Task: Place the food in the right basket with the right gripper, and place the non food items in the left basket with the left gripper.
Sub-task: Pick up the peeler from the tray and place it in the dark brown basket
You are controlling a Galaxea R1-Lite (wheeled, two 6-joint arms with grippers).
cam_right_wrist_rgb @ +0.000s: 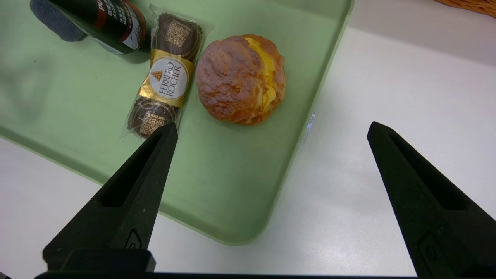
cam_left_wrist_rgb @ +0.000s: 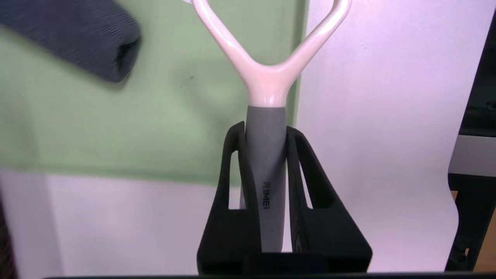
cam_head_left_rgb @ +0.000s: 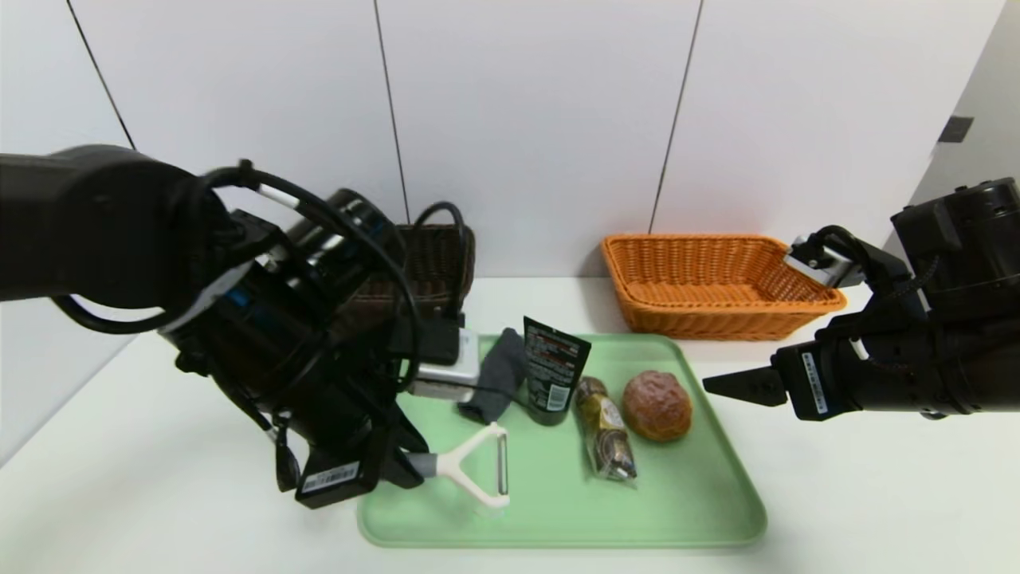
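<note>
Above the tray's (cam_head_left_rgb: 717,510) near corner, left pincer (cam_left_wrist_rgb: 266,133) clamps the peeler's (cam_head_left_rgb: 478,470) grey handle.
Right pincer (cam_right_wrist_rgb: 271,130) hangs wide open, empty, beside the tray.

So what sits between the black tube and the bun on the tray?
The clear-wrapped snack lies between the black tube and the bun; the head view shows it.

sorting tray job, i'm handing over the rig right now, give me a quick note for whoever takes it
Left claw: shut on the peeler by its grey handle, over the tray's near-left corner.
Right claw: open, empty, parked beside the tray's right edge.
On the tray: cloth, black tube, wrapped snack, bun.
Done: nothing visibly binned; orange basket empty.
Left: peeler, cloth, tube to the dark basket; snack and bun to the orange.
</note>
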